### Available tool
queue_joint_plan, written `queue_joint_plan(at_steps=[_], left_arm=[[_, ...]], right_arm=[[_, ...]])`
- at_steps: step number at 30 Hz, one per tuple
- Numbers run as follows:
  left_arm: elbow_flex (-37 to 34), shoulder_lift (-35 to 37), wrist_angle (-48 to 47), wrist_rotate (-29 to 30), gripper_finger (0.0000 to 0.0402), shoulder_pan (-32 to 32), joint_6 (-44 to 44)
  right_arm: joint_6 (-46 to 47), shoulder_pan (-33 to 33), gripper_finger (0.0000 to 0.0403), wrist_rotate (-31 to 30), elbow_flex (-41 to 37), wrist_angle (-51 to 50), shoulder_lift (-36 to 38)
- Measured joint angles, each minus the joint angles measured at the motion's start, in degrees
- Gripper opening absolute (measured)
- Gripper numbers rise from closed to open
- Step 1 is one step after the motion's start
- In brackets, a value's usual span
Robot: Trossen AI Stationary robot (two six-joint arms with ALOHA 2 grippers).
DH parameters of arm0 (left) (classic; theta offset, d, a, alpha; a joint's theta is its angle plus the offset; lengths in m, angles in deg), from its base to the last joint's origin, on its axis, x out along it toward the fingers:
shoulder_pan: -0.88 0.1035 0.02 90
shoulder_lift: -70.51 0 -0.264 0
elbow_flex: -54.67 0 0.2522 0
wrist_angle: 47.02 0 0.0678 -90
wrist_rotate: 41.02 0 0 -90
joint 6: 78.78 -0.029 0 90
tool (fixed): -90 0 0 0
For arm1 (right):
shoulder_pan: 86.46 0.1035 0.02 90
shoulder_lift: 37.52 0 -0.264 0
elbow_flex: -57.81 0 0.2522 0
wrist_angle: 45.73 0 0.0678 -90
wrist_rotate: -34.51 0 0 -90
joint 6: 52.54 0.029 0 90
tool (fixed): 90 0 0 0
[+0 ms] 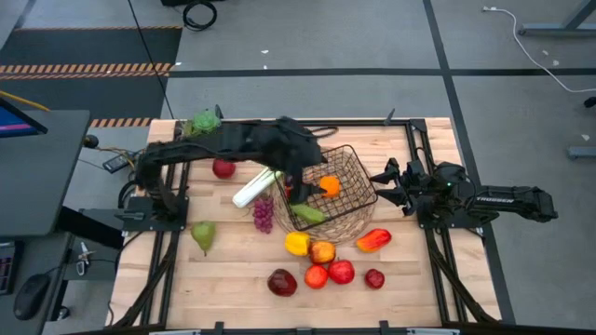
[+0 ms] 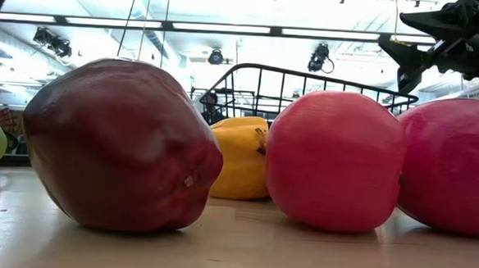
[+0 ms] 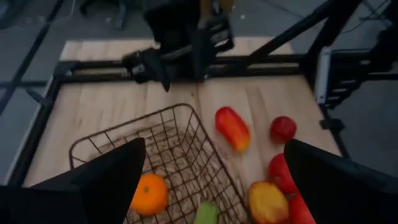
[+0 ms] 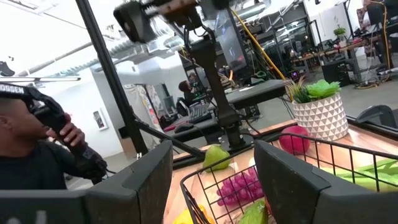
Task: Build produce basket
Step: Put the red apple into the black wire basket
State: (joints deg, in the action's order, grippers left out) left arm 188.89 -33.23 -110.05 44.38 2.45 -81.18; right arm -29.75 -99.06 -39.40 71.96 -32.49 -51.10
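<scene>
The dark wire basket (image 1: 346,195) stands at the table's middle and holds an orange (image 1: 329,185), a green vegetable (image 1: 308,214) and a red fruit. My left gripper (image 3: 214,186) hangs open above the basket's left part (image 1: 294,179), with nothing between its fingers. The remaining produce lies on the wood. A leek (image 1: 255,189), grapes (image 1: 264,214), a pear (image 1: 203,235) and a red apple (image 1: 223,168) lie to the basket's left. A yellow pepper (image 1: 297,244), a red pepper (image 1: 372,240) and several red apples (image 1: 328,274) lie nearer the front. My right gripper (image 4: 214,180) waits open at the right side (image 1: 389,182).
A leafy plant in a white pot (image 1: 203,122) stands at the far left corner. Dark frame rails (image 1: 424,186) run along the table's sides. A person (image 4: 28,155) is in the room beyond the table. Bare wood (image 1: 168,279) lies at the near left.
</scene>
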Motion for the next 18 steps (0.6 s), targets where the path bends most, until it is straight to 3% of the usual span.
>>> queue_joint_plan(at_steps=[11,18], left_arm=[[0.0,7.4,1.2,0.0,0.0389,-2.4,-3.9],[0.0,10.6,-6.2,0.1,0.0389,-2.5,-3.1]], right_arm=[[0.0,0.0,0.0231,0.0,0.0,0.5,-0.1],[0.0,0.0,0.0231,0.0,0.0,0.4,-0.5]])
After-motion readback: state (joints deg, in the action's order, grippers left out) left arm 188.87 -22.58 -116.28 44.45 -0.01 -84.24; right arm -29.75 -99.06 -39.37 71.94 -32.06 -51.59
